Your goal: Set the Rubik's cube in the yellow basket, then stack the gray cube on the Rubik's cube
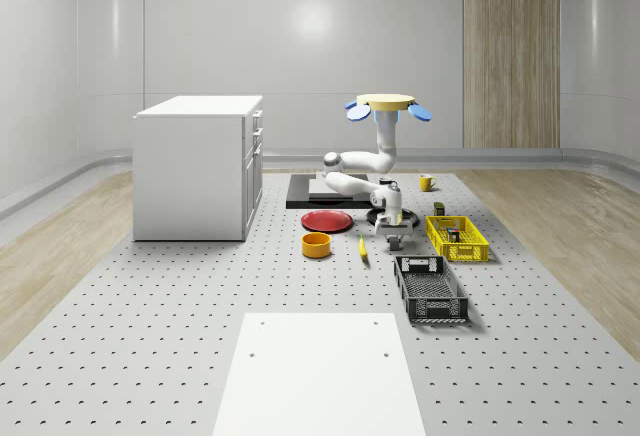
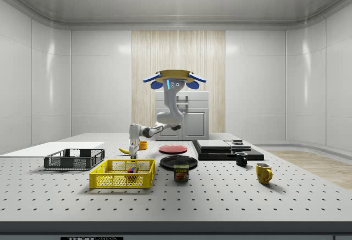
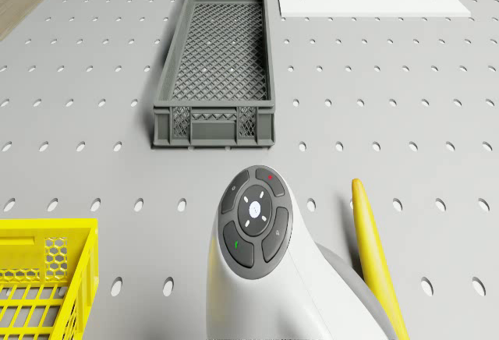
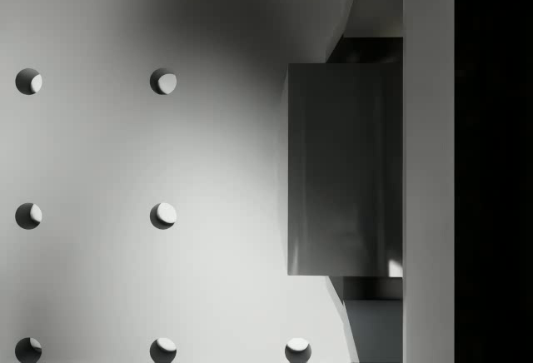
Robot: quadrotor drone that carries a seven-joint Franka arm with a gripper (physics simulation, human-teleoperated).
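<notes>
So, the drone [image 1: 387,104] is seen hovering above the middle of the perforated tabletop [image 1: 150,356], over the black plate [image 1: 305,196]. Its white arm [image 1: 380,161] is bent down and forward. The hand [image 1: 390,226] is pointed straight down, low over the tabletop, between the red plate [image 1: 327,221] and the yellow basket [image 1: 457,238].

The gray cube [image 4: 346,167] is caught up close in the wrist view. It sits flat on the tabletop, right under the hand and pretty much up against one light-colored part of it. Whether the hand is spread or already pinching the cube honestly can't be told from these pictures.

The Rubik's cube [image 2: 132,169] is found inside the yellow basket, resting on its floor. The basket is parked toward the whole-scene view's right edge of the tabletop.

Other stuff worth a mention:
- A gray crate [image 1: 430,291] is laid nearer the front edge, just in front of the basket.
- A banana [image 1: 362,249] and an orange bowl [image 1: 316,245] are set side by side near the hand, on the side away from the basket.
- A Spam can [image 2: 181,172] is stood just beside the basket in the side view.
- A black mug [image 2: 241,159] and a yellow mug [image 2: 264,173] are placed further toward that view's right.
- A white cabinet [image 1: 200,166] is stood toward the far left corner in the whole-scene view.
- A white sheet [image 1: 320,376] is laid flat at the front edge.
</notes>
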